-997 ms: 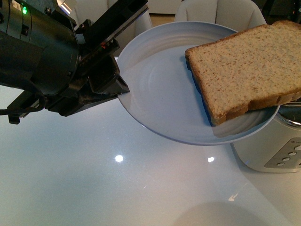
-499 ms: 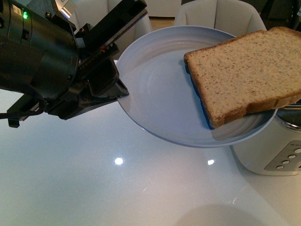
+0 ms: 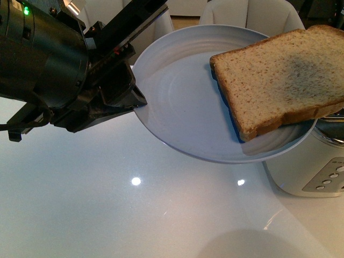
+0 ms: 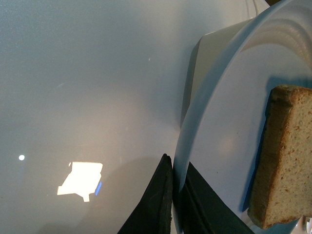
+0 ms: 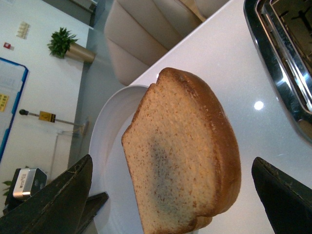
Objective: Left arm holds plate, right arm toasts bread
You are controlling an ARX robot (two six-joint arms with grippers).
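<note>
Grips the plate (image 3: 183,102) at its left rim with the left claw (image 3: 141,67), black fingers (image 3: 121,94) closed above and beneath it. Extends from the bulky black left arm (image 3: 43,59), green light (image 3: 26,10) lit. Holds the plate clear of the worktop (image 3: 107,215): round, shallow, pale blue-white, faintly ringed. Carries the bread (image 3: 279,75) on the plate's right side: one light brown wholemeal slice, darker crust, greyish patch mid-face, near corner down on the plate, far end overhanging the right rim.

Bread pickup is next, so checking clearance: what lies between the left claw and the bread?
Only bare plate lies between the left claw and the bread, as the front view shows.
</note>
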